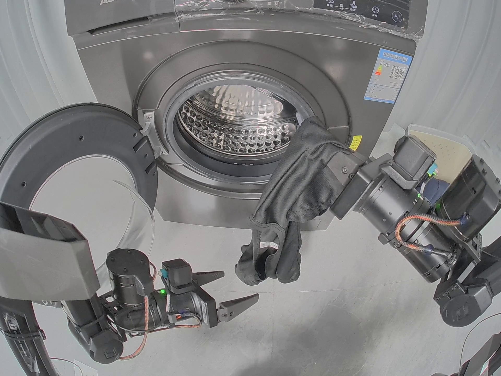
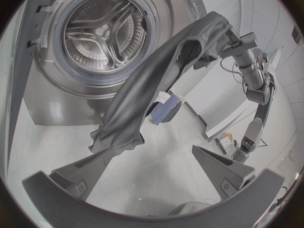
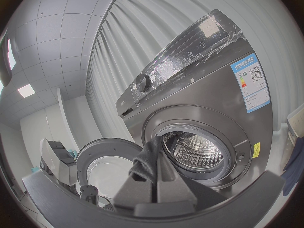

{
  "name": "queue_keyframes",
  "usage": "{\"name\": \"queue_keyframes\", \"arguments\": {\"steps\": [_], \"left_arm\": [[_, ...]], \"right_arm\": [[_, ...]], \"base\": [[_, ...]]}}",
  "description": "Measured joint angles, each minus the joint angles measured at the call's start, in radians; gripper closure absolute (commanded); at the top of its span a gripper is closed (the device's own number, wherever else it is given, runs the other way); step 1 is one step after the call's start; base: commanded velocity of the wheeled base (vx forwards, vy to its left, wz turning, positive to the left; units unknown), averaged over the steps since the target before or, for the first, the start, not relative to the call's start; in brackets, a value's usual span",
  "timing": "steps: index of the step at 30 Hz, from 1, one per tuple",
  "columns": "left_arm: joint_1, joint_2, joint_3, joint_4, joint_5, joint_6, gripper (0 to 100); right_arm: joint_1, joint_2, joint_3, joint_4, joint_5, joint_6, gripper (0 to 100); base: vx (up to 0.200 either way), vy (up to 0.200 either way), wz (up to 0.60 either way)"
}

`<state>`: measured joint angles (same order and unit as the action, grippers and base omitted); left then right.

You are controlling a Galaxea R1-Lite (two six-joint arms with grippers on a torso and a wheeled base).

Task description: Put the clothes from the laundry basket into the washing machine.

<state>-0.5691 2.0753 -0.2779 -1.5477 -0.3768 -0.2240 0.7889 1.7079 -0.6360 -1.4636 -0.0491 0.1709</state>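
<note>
A dark grey garment (image 1: pixel 292 194) hangs from my right gripper (image 1: pixel 326 147), which is shut on its upper end just in front of the right rim of the washing machine's drum opening (image 1: pixel 235 118). The cloth (image 2: pixel 148 89) droops toward the floor. Between the closed fingers (image 3: pixel 172 181) of the right gripper (image 3: pixel 155 174), a fold of the garment (image 3: pixel 147 159) sticks out. My left gripper (image 1: pixel 232 291) is well above the floor, in front of the open door (image 1: pixel 78 152), open with nothing in it; its fingers (image 2: pixel 221 168) frame the hanging cloth. The laundry basket (image 1: pixel 449 150) stands right of the machine, a blue garment (image 2: pixel 164 108) inside.
The round door is swung open to the left of the drum. The grey floor (image 1: pixel 323 319) lies in front of the machine. Curtains (image 3: pixel 133 35) hang behind it.
</note>
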Motion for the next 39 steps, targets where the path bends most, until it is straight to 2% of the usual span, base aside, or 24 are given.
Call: {"name": "queue_keyframes", "arguments": {"steps": [7,28,32,33,39], "left_arm": [[-0.024,0.083,-0.059,0.000,0.004,0.002,0],[-0.013,0.290,-0.321,0.003,0.021,0.005,0],[-0.014,0.317,-0.349,0.002,0.066,0.005,0],[-0.014,0.321,-0.352,0.002,0.074,0.005,100],[-0.013,0.334,-0.374,0.002,0.088,0.006,100]], "right_arm": [[0.011,0.000,0.001,0.000,-0.002,0.001,100],[0.033,-0.012,0.010,0.000,-0.003,0.001,100],[0.033,-0.013,0.013,0.000,-0.003,0.001,100],[0.033,-0.013,0.013,0.000,-0.003,0.001,100],[0.033,-0.013,0.014,0.000,-0.003,0.002,100]], "base": [[0.000,0.000,0.00],[0.000,0.000,0.00],[0.000,0.000,0.00],[0.000,0.000,0.00],[0.000,0.000,0.00]]}}
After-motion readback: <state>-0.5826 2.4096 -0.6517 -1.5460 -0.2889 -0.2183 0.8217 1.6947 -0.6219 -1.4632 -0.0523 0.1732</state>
